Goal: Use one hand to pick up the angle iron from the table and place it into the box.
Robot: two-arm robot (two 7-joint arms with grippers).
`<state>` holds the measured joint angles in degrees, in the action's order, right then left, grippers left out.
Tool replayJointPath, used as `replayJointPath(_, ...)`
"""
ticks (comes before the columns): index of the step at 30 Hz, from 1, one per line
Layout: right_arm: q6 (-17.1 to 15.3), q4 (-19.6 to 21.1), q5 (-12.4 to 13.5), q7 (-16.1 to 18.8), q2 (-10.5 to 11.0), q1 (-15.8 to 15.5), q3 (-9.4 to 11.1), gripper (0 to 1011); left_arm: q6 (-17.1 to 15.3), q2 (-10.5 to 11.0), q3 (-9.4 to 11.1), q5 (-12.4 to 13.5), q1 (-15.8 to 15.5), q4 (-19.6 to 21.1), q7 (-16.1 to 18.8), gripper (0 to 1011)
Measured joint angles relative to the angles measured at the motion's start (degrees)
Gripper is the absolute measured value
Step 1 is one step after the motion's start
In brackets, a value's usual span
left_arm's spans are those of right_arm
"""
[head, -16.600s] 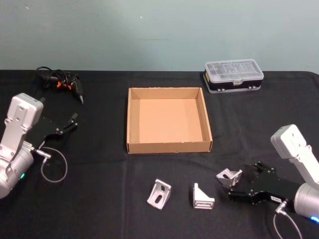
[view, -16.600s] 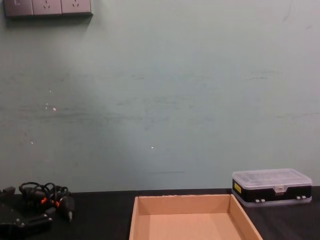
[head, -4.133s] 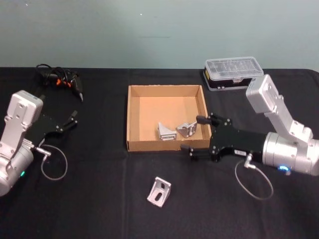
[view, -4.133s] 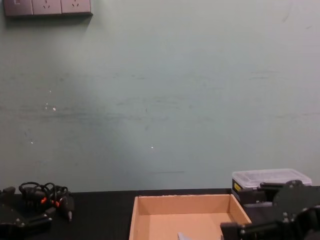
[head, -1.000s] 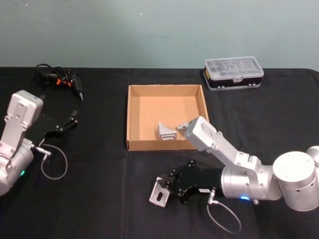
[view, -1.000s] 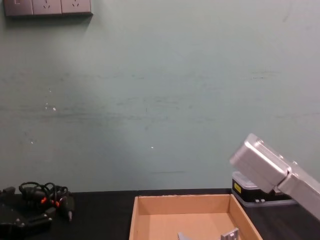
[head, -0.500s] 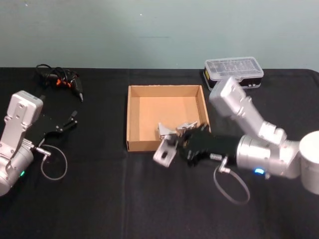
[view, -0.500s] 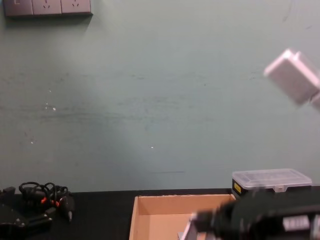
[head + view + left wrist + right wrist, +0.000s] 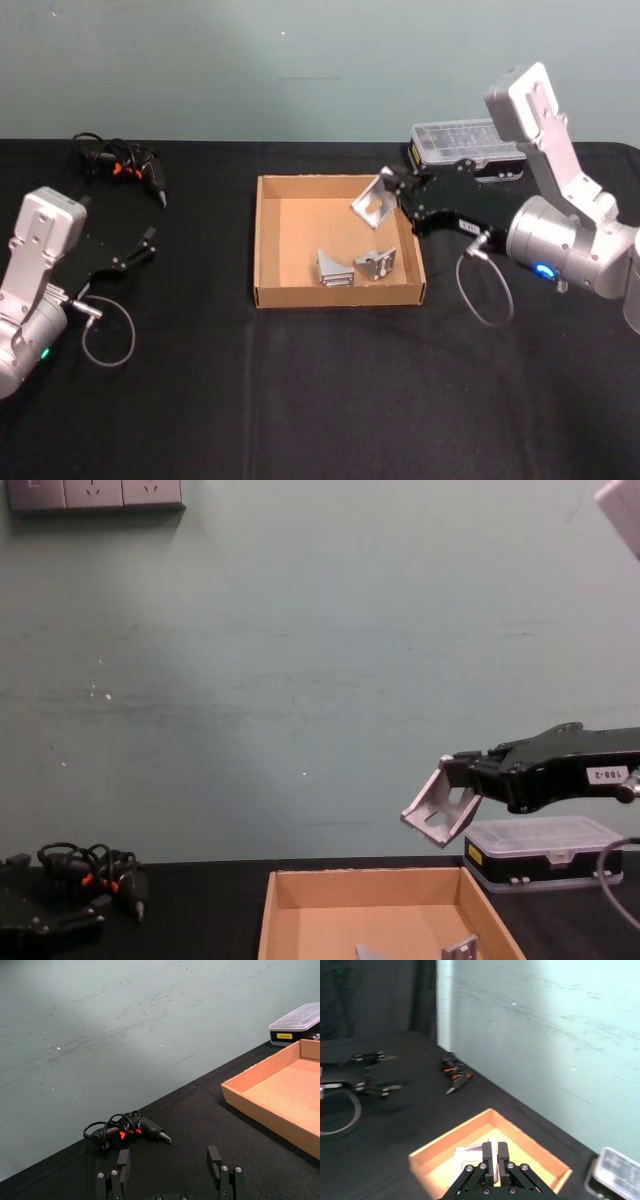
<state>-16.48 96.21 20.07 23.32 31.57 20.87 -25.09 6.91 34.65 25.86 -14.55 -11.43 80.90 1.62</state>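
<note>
right gripper (image 9: pixel 392 196) clamped on angle iron (image 9: pixel 372 206) above box (image 9: pixel 266 240) | rigid, light, slick metal; pinch a flat flange | left gripper (image 9: pixel 148 243) parked, spread

tan cardboard box (image 9: pixel 267 238) on a matte black table (image 9: pixel 300 400); silver-grey angle iron (image 9: pixel 373 204) in the black right gripper (image 9: pixel 392 197); black case (image 9: pixel 470 152) with clear lid and yellow label at two o'clock.

In your chest view the box (image 9: pixel 380 920) is cut by the lower edge, leaving two brackets (image 9: pixel 460 948) inside it only partly visible.
</note>
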Motion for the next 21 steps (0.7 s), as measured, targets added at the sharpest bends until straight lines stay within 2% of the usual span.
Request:
replayJointPath(4, 0.0, -2.8, -1.6, -1.6, -1.9, 1.4, 0.1, 64, 0.0, 0.0, 0.0, 0.0, 0.0, 0.0, 0.0, 1000)
replayJointPath(7, 0.0, -6.5, -3.0, -2.5, -4.0, 3.1, -0.1, 64, 0.0, 0.0, 0.0, 0.0, 0.0, 0.0, 0.0, 1000)
replayJointPath(8, 0.0, -6.5, -3.0, -2.5, -4.0, 3.1, -0.1, 64, 0.0, 0.0, 0.0, 0.0, 0.0, 0.0, 0.0, 1000)
replayJointPath(14, 0.3, -14.9, -4.8, -2.7, -8.0, 6.9, -1.2, 64, 0.0, 0.0, 0.0, 0.0, 0.0, 0.0, 0.0, 1000)
replayJointPath(21, 1.0, -24.3, -6.3, -1.2, -11.8, 11.1, -2.5, 64, 0.0, 0.0, 0.0, 0.0, 0.0, 0.0, 0.0, 1000)
